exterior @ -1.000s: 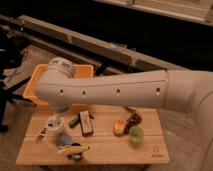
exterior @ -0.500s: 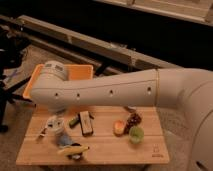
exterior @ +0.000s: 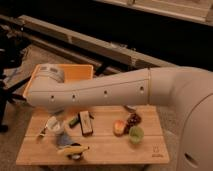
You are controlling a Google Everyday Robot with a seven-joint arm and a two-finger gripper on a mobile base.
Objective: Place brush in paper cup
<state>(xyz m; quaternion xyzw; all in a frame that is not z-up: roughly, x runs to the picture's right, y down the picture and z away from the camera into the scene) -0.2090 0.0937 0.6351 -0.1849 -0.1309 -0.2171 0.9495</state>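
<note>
I am looking past the robot arm (exterior: pixel 115 90), a broad, smooth cream cylinder with small dark dots, which is spanning the view from the right edge to the upper left. It is covering the rear edge of the wooden table (exterior: pixel 105 147), a pale slatted rectangle with bare board showing along its front and right side. An orange bin (exterior: pixel 82 72) with squared walls is sitting behind the arm. The gripper (exterior: pixel 54 119) is hanging below the arm's left end, over the table's left part; I cannot tell how it is set. The tan-topped block (exterior: pixel 86 122) with dark sides is lying near centre, a yellow banana (exterior: pixel 75 149) curving at the front left. The paper cup (exterior: pixel 56 126), white and round, is standing just below the gripper. The green cup (exterior: pixel 136 134) is standing right of centre. The brush (exterior: pixel 43 131), slim and pale, is lying at the left edge beside the paper cup.
</note>
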